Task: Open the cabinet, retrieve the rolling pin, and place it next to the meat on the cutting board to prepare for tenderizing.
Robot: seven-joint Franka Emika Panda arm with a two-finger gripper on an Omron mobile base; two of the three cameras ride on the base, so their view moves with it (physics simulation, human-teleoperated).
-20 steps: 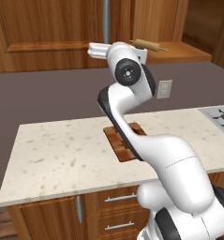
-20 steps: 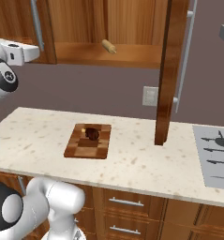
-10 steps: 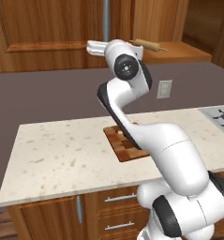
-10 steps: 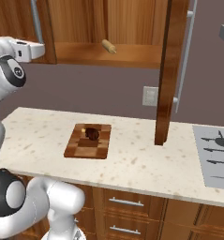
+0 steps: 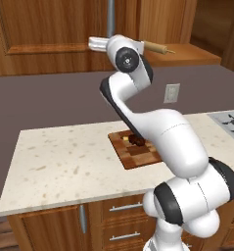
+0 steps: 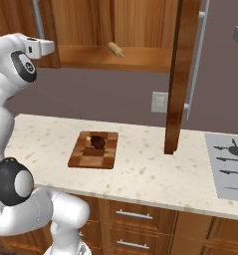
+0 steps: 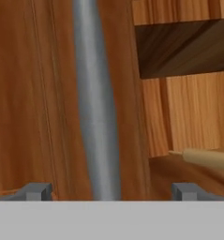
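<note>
We see the rolling pin (image 6: 115, 49) lying on the shelf inside the open cabinet (image 6: 140, 22), whose right door (image 6: 178, 74) swings out over the bench (image 6: 145, 169). Below, the meat (image 6: 98, 142) sits on the cutting board (image 6: 94, 150), with a tiny yellow piece (image 5: 127, 138) just beside it. The pincer (image 7: 111, 190) hangs with its tips spread wide before the closed left door's silver handle (image 7: 95, 108); it seems not to touch the bar, though we cannot be sure.

Kitchen: speckled stone counter (image 6: 140, 172), wood wall cabinet (image 6: 115, 30), stove burners (image 6: 232, 164), drawers (image 6: 135, 219).
</note>
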